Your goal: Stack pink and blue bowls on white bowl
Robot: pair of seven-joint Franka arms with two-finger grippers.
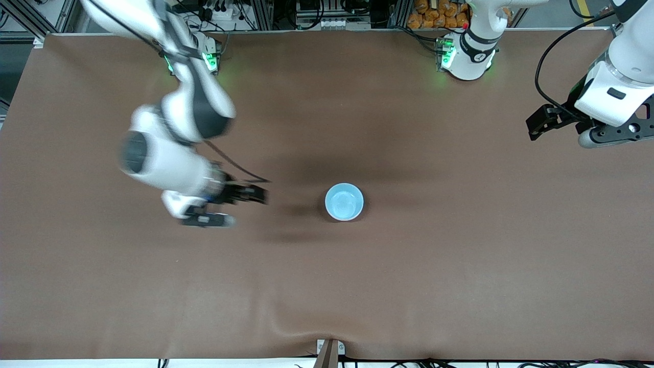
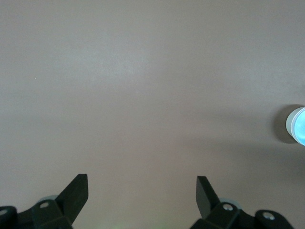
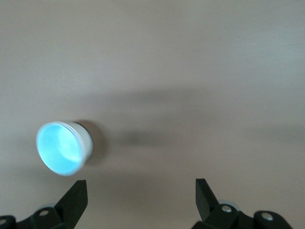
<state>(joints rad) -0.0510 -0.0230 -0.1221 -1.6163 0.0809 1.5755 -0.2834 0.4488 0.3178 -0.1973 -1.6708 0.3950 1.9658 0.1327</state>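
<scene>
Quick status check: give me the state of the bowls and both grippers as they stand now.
Blue bowl: upright, on top of a stack whose outer wall looks white; nothing inside it.
Pink bowl: not visible as a separate bowl; possibly hidden in the stack.
Right gripper: open, empty, over bare table beside the stack.
Left gripper: open, empty, waiting at its arm's end of the table.

1. a light blue bowl (image 1: 344, 201) sits upright near the middle of the brown table (image 1: 460, 255).
2. it is small and round, and its open side faces up.
3. its inside is blue with a pale shine.
4. in the right wrist view its outer wall looks white, so it may sit in other bowls, but i cannot tell.
</scene>
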